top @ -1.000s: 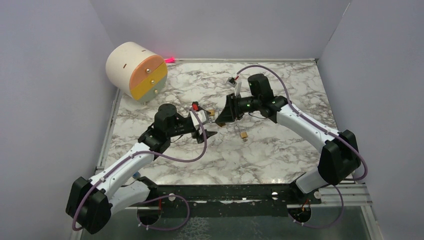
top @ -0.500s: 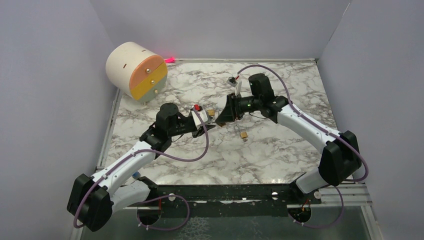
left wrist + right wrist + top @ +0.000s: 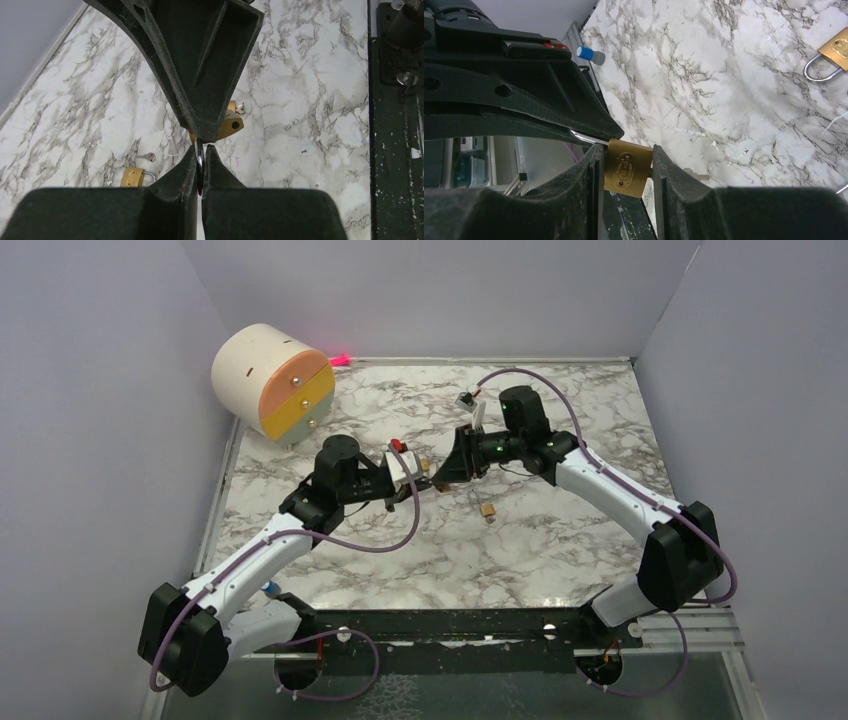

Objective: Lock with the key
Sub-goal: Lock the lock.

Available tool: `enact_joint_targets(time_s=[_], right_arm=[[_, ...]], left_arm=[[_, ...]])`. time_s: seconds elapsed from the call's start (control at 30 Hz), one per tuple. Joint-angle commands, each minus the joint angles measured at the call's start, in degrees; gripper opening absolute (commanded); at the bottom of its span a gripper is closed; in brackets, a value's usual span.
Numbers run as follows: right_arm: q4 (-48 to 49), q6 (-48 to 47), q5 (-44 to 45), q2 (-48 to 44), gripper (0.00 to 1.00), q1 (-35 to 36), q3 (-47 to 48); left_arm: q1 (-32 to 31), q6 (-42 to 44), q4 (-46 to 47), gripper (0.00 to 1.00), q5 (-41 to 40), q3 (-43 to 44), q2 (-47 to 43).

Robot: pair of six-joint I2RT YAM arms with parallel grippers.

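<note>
Left gripper (image 3: 200, 149): black tapered fingers pinched on thin, edge-on metal shackle (image 3: 200, 175).
Right gripper (image 3: 625, 149): narrow, clamping rectangular brass padlock (image 3: 626, 172).
Table (image 3: 724, 75): grey-veined white marble.

Soft, even light is washing the marble desk (image 3: 560, 540); the close fingers (image 3: 524, 210) are looking slightly blurred, with shadows seemingly faint.

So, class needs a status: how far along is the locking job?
Done: right gripper holds the brass padlock. In hand: left gripper pinches a thin metal part at the padlock's end. Left: the locking itself; nothing shows it locked.
</note>
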Motion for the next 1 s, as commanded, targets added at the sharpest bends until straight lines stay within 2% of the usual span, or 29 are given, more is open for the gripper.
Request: enact_joint_targets(time_s=[0.0, 0.07, 0.2, 0.27, 0.33, 0.43, 0.57, 0.7, 0.8, 0.97], right_arm=[[-1.64, -2.35, 4.43, 0.15, 0.07, 0.36, 1.26], [-3.33, -2.04, 12.39, -0.59, 0.18, 0.35, 2.11], [-0.75, -2.07, 22.92, -5.38, 0.52, 0.29, 1.16], [1.90, -2.43, 25.29, -8.44, 0.66, 0.18, -0.30], [5.75, -2.66, 25.68, -11.62, 0.72, -0.34, -2.29], [12.50, -3.09, 23.58, -16.65, 0.89, -1.21, -6.43], [19.76, -2.78, 12.76, -17.52, 0.91, -3.02, -9.68], [30.07, 2.76, -1.37, -16.31, 0.88, -5.61, -13.69], [36.63, 6.77, -7.30, -15.09, 0.85, -6.79, -15.69], [38.88, 9.20, -14.31, -11.63, 0.83, -7.28, -14.76]], left_arm=[[-0.40, -3.25, -1.69, 0.00, 8.05, 4.99, 1.57], [-0.41, -4.06, -1.46, 0.00, 6.60, 4.97, 1.33], [-0.41, -6.31, 2.74, 0.00, 3.57, 3.61, -0.31], [-0.41, -7.29, 5.06, 0.00, 1.94, 2.65, -1.24], [-0.41, -7.75, 6.25, 0.00, 0.60, 2.30, -1.93], [-0.39, -8.73, 7.38, 0.00, 0.31, 2.11, -2.28], [-0.32, -10.43, 9.79, 0.00, 0.67, 1.57, -2.87], [0.34, -11.64, 13.18, 0.00, 0.42, 0.12, -5.38], [1.36, -13.31, 15.24, 0.00, 1.19, -0.76, -7.17], [2.30, -14.69, 16.12, 0.00, 1.34, -0.99, -9.18]])
